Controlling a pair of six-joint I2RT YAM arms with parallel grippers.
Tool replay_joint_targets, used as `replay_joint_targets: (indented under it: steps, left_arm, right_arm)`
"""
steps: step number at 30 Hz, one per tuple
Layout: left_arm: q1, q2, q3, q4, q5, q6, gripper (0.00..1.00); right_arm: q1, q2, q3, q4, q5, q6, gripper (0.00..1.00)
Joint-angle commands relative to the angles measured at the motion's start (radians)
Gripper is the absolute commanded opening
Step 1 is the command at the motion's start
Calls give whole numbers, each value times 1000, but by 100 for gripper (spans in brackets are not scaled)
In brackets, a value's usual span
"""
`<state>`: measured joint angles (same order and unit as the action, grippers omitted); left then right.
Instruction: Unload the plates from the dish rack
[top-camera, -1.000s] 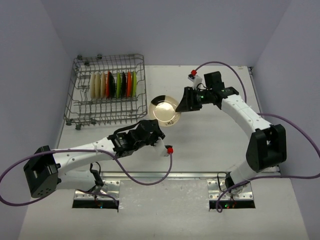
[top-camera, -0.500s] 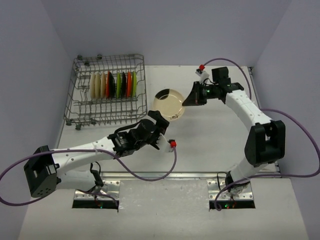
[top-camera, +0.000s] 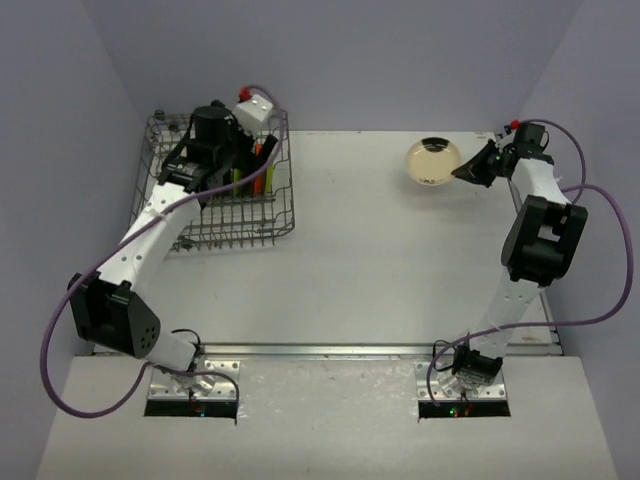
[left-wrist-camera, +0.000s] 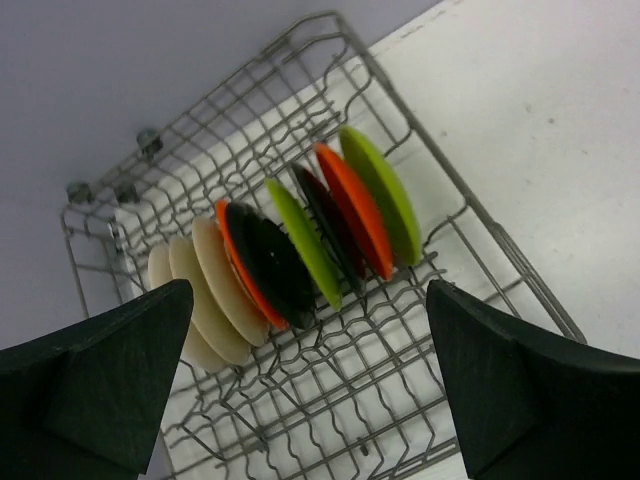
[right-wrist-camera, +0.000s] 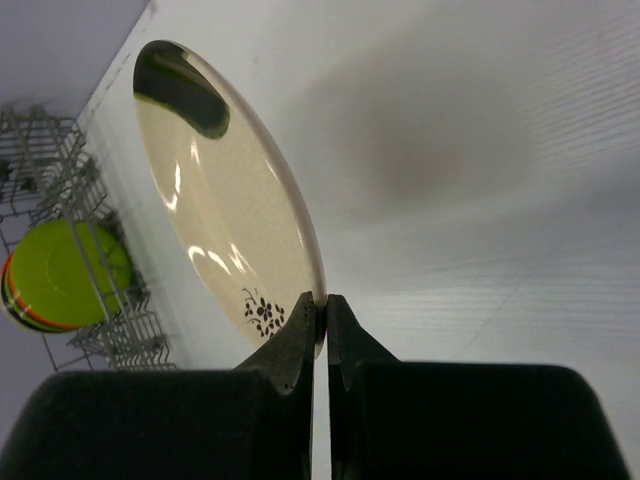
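Note:
The dish rack (top-camera: 288, 214) stands at the table's back left with several plates upright in its tines. In the left wrist view they are cream (left-wrist-camera: 215, 290), black (left-wrist-camera: 270, 265), orange (left-wrist-camera: 355, 210) and lime green (left-wrist-camera: 385, 195). My left gripper (top-camera: 222, 160) hovers over the row, jaws wide open (left-wrist-camera: 310, 290) and holding nothing. My right gripper (top-camera: 470, 170) is shut on the rim of a cream plate (top-camera: 433, 160) with a small flower print (right-wrist-camera: 225, 200). It holds that plate tilted above the table's back right, pinched at the edge (right-wrist-camera: 322, 305).
Light purple walls close in the table on the left, back and right. The rack's raised wire sides (left-wrist-camera: 400, 400) surround the plates. The right wrist view shows the rack (right-wrist-camera: 60, 170) far off to the left.
The left gripper let go of the cream plate, opened and swung back over the rack. The right gripper shut on that plate and carried it to the back right.

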<state>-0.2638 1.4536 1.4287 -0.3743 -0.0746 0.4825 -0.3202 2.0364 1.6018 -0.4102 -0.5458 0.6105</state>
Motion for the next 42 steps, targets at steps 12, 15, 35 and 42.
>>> replay_joint_targets:
  steps: [12,15,35,42]
  left_arm:
    - [425,255,153,-136,262,-410,91]
    - [451,274,151,-133,269,-422,88]
    - [483,407,242,-153,259,-420,45]
    - [525,415,267,-143,302,-412,45]
  right_arm:
    - [-23,225,133,85,131,43,1]
    - [-23,239,128,85,128,43,9]
    - [-19,110,62,-1,196,4,52]
    - [12,-9,8,-32,166,-70,76]
